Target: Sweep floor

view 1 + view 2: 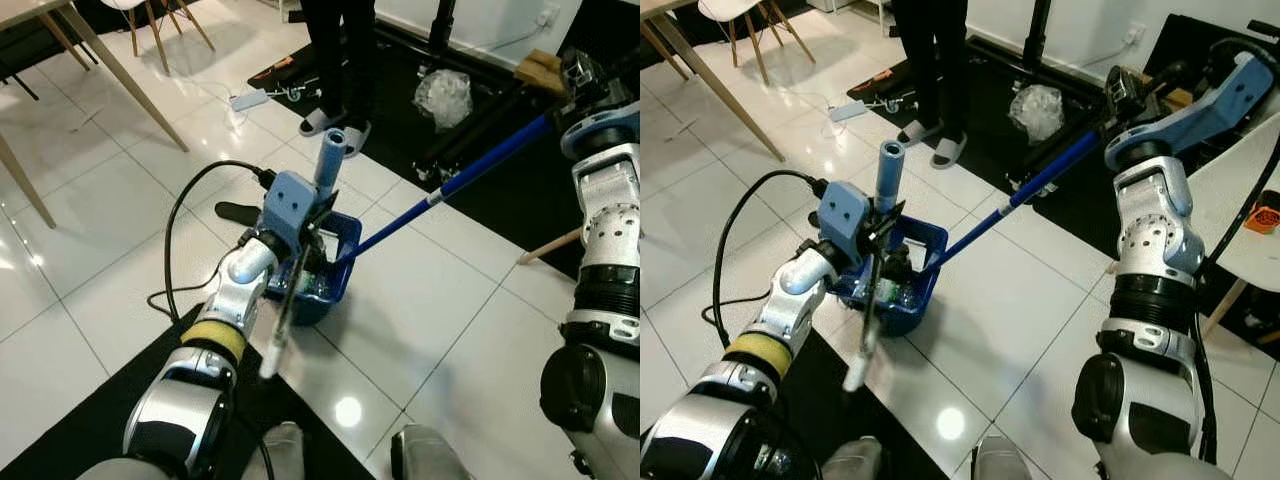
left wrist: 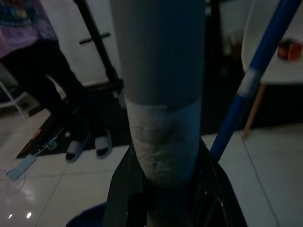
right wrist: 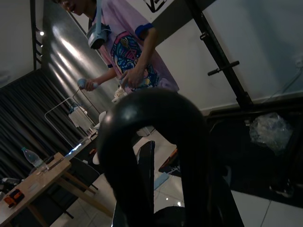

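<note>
A blue dustpan bin (image 1: 345, 232) stands on the white tiles in front of me, with some pale litter inside. A grey-blue upright handle (image 1: 329, 158) is clamped in my left gripper (image 1: 313, 215); in the left wrist view the fingers (image 2: 124, 189) press both sides of the handle (image 2: 161, 94). The bin's blue pole (image 1: 1025, 190) slants from my right gripper (image 1: 1122, 98), which is shut on its upper end, down into the bin. A thin dark rod with a white tip (image 1: 270, 362) hangs below the left gripper.
A person in slippers (image 1: 335, 60) stands just beyond the bin, beside a black mat (image 1: 470, 180). A black cable (image 1: 185, 220) loops above the tiles at left. Wooden table legs (image 1: 110, 60) stand far left, and a white table (image 1: 1240, 190) at right. A plastic bag (image 1: 443, 95) lies behind.
</note>
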